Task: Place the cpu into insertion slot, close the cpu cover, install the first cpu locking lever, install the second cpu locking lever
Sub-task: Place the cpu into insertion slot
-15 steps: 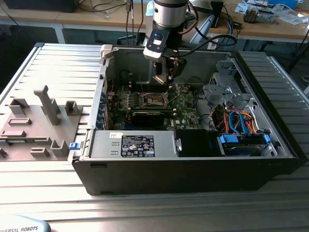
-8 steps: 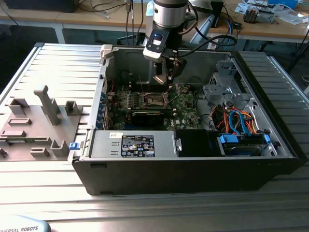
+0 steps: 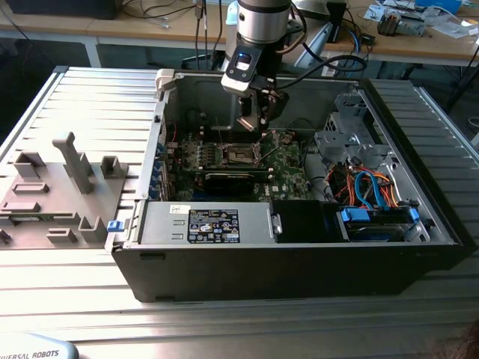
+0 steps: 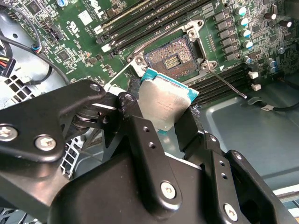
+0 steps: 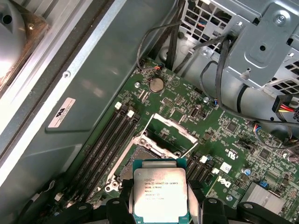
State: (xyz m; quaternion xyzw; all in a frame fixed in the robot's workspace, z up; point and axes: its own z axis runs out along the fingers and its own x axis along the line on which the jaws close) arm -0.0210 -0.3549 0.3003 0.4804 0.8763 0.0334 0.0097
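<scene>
- The tool point(image 4: 164, 117) pinches the cpu point(image 4: 166, 103) by two opposite edges, one black finger point(image 4: 140, 135) on each side. In the first wrist view the cpu point(image 5: 160, 191) shows its silvery printed top and teal edge between the fingers point(image 5: 125, 198).
- The cpu hangs tilted in the air near the insertion slot point(image 4: 172, 57) and is not seated in it. The slot's contact field lies bare.
- In the first wrist view the cpu cover point(image 5: 174, 122) stands swung up on the far edge of the insertion slot point(image 5: 140, 159), and the green board shows through its cut-out.
- A thin locking lever point(image 4: 227, 84) juts out from one corner of the slot, unlatched.
- Long black memory slots point(image 5: 107, 140) run beside the socket on the green motherboard point(image 4: 70, 28).
- In the exterior view the tool point(image 3: 257, 126) reaches down into an open computer case point(image 3: 299, 284), above the motherboard point(image 3: 288, 161).
- The case lies on its side on a ribbed metal tabletop point(image 3: 224, 329).
- Grey fixture blocks point(image 3: 75, 168) sit on the tabletop towards the exterior view's left, right beside the case.
- Wooden benches point(image 3: 150, 30) with cables stand behind.
</scene>
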